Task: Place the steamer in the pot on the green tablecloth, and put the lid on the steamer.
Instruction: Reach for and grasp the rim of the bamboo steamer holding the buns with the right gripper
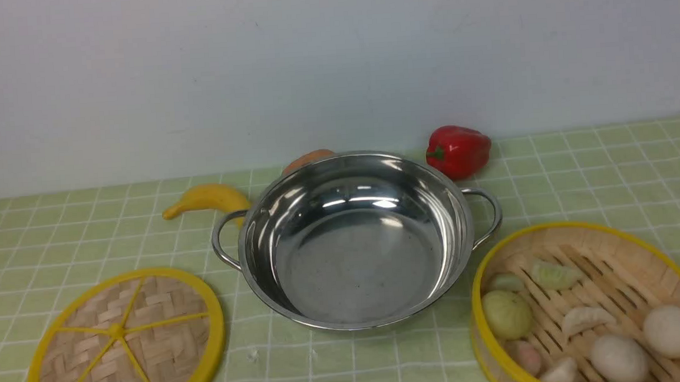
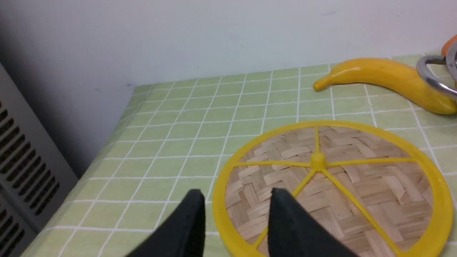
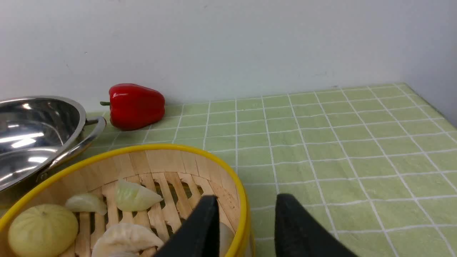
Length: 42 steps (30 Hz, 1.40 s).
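Green tablecloth (image 1: 610,162): white grid | wall (image 1: 332,61): plain white | slatted panel (image 2: 21,171): grey

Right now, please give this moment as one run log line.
pot: empty | steamer: beside pot, food inside | lid: on cloth | jaws: both open

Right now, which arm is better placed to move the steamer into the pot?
The right. The steamer sits on the robot's right beside the pot, and the right gripper stands open short of the steamer. The left gripper is over at the lid.
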Tool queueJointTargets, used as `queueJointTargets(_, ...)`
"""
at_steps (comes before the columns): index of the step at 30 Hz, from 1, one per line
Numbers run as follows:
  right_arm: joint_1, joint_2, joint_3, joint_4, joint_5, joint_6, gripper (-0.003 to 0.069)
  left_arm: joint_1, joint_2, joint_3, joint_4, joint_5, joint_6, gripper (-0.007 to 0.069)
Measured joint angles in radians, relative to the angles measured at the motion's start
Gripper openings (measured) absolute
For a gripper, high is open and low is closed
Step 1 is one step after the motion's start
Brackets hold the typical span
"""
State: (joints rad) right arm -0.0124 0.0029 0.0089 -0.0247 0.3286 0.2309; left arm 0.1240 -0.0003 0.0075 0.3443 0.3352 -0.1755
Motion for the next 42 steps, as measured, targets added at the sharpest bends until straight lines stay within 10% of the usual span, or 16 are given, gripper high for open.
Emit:
queueJointTargets(22, 0.000, 0.000, 0.000, 0.001, 0.000, 0.000, 0.0242, 0.000, 0.000, 0.000, 0.000, 0.000, -0.001, 0.0243)
queueJointTargets(28, 0.000, 0.000, 0.000, 0.178, -0.005, 0.060, 0.0242, 0.000, 0.000, 0.000, -0.014, 0.000, -0.013, 0.0243)
queueJointTargets(33, 0.000, 0.000, 0.000, 0.480, -0.012, 0.120, 0.0242, 0.000, 0.000, 0.000, -0.230, -0.071, -0.115, 0.0243)
queueJointTargets(42, 0.000, 0.000, 0.000, 0.578, -0.116, 0.128, 0.0242, 0.000, 0.000, 0.000, -0.533, -0.116, -0.192, 0.0243)
